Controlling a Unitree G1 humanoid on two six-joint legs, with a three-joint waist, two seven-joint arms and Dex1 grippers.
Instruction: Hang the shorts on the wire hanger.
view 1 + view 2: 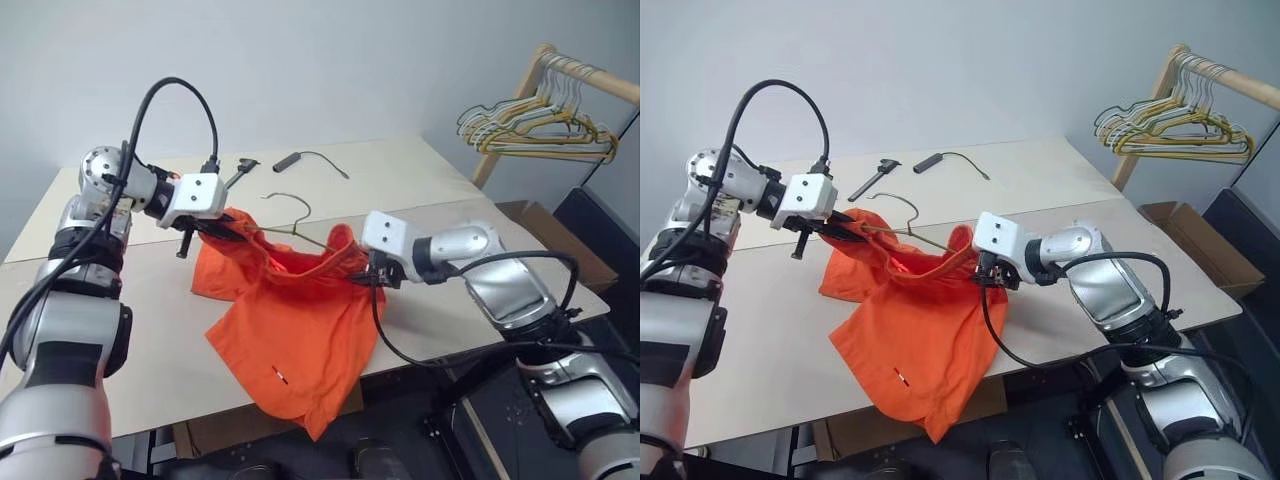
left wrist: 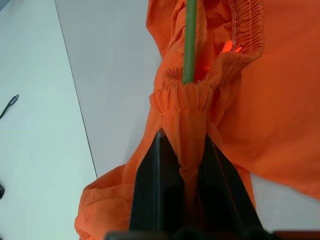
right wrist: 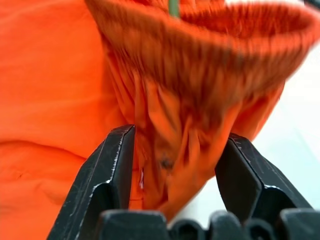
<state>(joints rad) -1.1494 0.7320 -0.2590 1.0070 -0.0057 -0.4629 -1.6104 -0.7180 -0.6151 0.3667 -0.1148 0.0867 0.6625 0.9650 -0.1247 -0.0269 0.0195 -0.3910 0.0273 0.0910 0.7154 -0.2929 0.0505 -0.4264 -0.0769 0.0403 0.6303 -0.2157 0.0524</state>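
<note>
The left gripper (image 1: 215, 228) is pinched tight on 1 end of the gathered waistband of the shorts (image 1: 300, 330); in the left wrist view its 2 black fingers (image 2: 152, 190) squeeze a bunched fold of orange cloth between them. The shorts are bright orange, wrinkled and thin, with an elastic waistband puckered into fine ridges and a tiny white mark low on the front panel. They are held up off the pale table (image 1: 150, 350) at the waist, while the legs sag onto the tabletop and 1 corner droops past the table's front edge.

The wire hanger (image 1: 290, 215) is a thin olive-gold wire; its curved hook stands clear above the cloth, and a straight run of wire enters the waistband opening. The rest of its triangle is hidden inside the shorts, so how far it sits in cannot be told.

The right gripper (image 1: 368, 272) is at the other end of the waistband with its fingers (image 3: 105, 175) spread apart; cloth hangs in the gap between them, touching the inner face of one, without being clamped. The waistband there is blurred in the right wrist view.
</note>
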